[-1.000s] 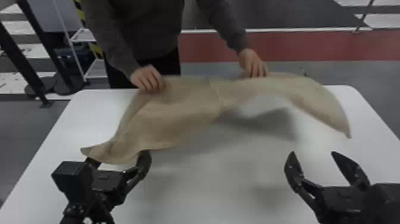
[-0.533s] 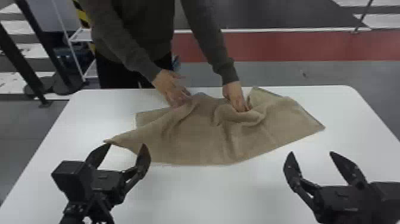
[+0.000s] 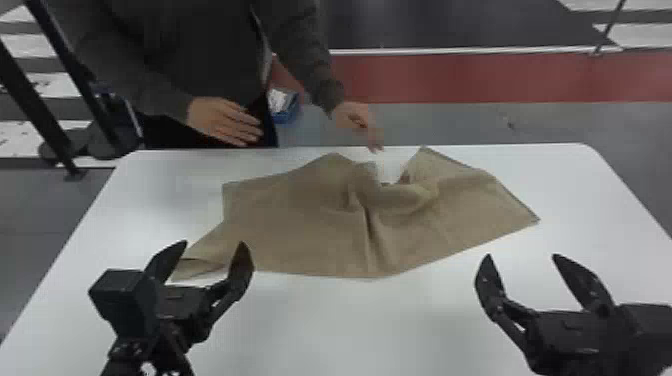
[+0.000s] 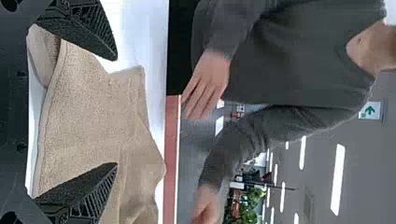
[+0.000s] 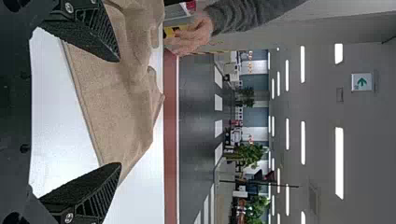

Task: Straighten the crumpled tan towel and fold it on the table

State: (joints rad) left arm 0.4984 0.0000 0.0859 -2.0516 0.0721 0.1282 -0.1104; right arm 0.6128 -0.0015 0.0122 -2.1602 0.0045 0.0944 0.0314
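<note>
Gaping wide and gripping nothing, the left pincer [image 3: 215,245] hung by the near left corner of the tan towel [image 3: 300,225]; the right pincer [image 3: 521,256], likewise wide and empty, was nearer than the cloth's right end. Beyond, the towel lay partly spread on the worktop [image 3: 350,325], ridged mid-cloth, far edge bunched. Farthest, a person's hands [image 3: 225,120] were off the cloth.
</note>
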